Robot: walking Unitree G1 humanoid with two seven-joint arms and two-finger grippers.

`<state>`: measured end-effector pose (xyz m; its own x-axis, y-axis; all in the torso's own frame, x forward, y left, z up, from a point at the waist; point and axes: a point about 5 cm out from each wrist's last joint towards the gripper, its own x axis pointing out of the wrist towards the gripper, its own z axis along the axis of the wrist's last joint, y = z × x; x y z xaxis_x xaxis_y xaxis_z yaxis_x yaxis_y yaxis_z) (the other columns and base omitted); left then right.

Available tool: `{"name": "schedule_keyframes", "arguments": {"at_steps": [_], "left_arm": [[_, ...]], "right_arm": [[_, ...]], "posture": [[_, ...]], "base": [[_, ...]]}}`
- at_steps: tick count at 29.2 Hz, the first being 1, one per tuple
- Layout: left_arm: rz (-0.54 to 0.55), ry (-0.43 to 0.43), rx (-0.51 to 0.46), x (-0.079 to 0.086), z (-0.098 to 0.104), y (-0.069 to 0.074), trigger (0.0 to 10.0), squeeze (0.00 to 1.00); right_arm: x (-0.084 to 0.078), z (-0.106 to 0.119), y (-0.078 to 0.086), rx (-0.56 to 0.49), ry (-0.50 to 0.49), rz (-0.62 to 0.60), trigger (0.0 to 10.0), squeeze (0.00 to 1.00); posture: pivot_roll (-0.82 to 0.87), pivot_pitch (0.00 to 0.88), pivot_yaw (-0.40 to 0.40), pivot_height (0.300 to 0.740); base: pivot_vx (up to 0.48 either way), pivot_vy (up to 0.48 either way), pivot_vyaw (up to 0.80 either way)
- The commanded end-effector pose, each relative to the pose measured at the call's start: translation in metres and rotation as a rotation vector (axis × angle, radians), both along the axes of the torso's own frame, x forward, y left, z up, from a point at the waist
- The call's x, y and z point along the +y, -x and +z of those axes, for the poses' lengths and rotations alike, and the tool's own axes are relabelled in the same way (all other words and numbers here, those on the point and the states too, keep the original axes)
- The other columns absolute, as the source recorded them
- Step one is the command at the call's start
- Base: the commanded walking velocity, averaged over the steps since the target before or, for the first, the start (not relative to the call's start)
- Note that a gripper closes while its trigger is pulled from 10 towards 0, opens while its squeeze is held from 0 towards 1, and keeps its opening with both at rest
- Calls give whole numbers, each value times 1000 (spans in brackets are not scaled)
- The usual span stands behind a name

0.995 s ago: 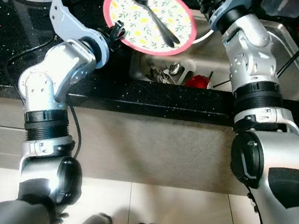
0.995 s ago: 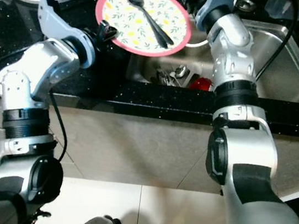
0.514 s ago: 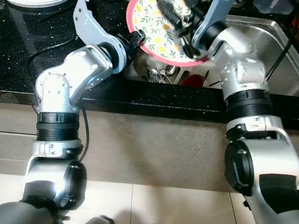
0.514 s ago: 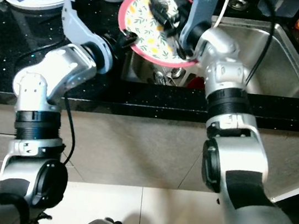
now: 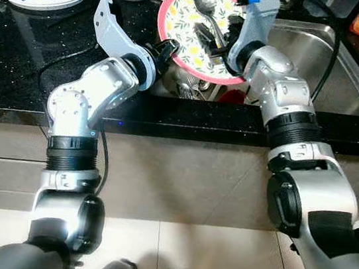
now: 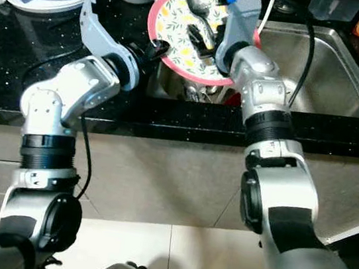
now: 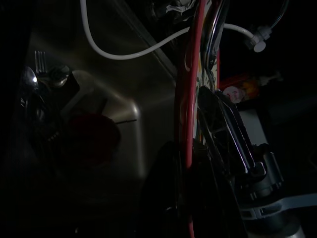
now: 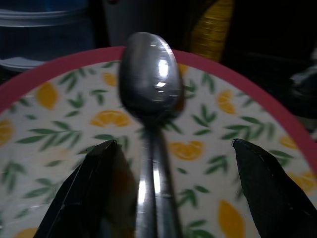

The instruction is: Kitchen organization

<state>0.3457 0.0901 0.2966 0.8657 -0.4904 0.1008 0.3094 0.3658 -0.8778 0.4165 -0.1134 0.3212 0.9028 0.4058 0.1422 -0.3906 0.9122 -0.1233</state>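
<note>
L gripper [image 5: 167, 47] is clamped on the rim of the plate [image 5: 184, 31], a pink-edged one w/ lemon print, holding it tilted above the near-left corner of the sink [image 5: 349, 71], next to the black desk [image 5: 24, 52]. The left wrist view backs this up: red rim edge-on between the black fingers, though it's dark there. A spoon [image 5: 206, 14] lies on the plate face, bowl at the far end, handle pointing toward the robot. R gripper [image 8: 168, 163] sits over the plate w/ fingers spread wide, one each side of the spoon handle, not touching it as far as the right wrist view shows. So the step in hand looks like picking the spoon off the plate, w/ the grasp not yet made. Next move prob calls for lowering the R gripper a touch and pinching the thin handle squarely; it's slick metal on a sloped, glossy plate, so it could slide or twist if caught off-centre. L arm needs to keep the plate steady meanwhile. More cutlery [image 5: 189, 90] and something red [image 5: 233, 96] lie in the sink below, likely where the spoon belongs, but can't be sure.
</note>
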Motion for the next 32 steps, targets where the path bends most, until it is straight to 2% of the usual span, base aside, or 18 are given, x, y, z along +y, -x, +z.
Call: {"name": "schedule_keyframes", "arguments": {"at_steps": [1, 4, 7, 8, 13, 17, 25, 32], "left_arm": [[-23, 45, -34, -2, 3, 2, 10000, 0], [-13, 70, -19, 0, 0, -1, 10000, 0], [-5, 89, 3, -1, -6, -1, 10000, 0], [-12, 90, -6, -3, -4, 1, 10000, 0], [-22, 86, -26, -5, 1, 3, 10000, 0], [-19, 77, -35, -6, 2, 3, 10000, 0], [-20, 72, -45, -6, 4, 3, 10000, 0], [-19, 64, -35, -8, 4, 1, 10000, 0]], "right_arm": [[-3, -8, -1, 36, 7, -14, 10000, 0], [-5, -8, -1, 39, 19, -20, 10000, 0], [-4, -24, -2, 88, 46, -7, 10000, 0], [-2, -29, -1, 105, 56, 15, 118, 0], [3, -37, 0, 156, 41, 72, 0, 0], [4, -46, 0, 221, -22, 111, 0, 0], [0, -41, -1, 224, -57, 106, 0, 0], [-5, -34, -1, 197, -126, 99, 0, 0]], "posture": [[33, 93, 48, 740], [28, 110, 43, 740], [27, 102, 38, 740], [31, 105, 34, 740], [30, 114, 29, 740], [37, 106, 27, 740], [36, 111, 26, 740], [41, 106, 27, 740]], "base": [[0, 0, 0], [0, 0, 0], [0, 0, 0], [0, 0, 0], [0, 0, 0], [0, 0, 0], [0, 0, 0], [0, 0, 0]]}}
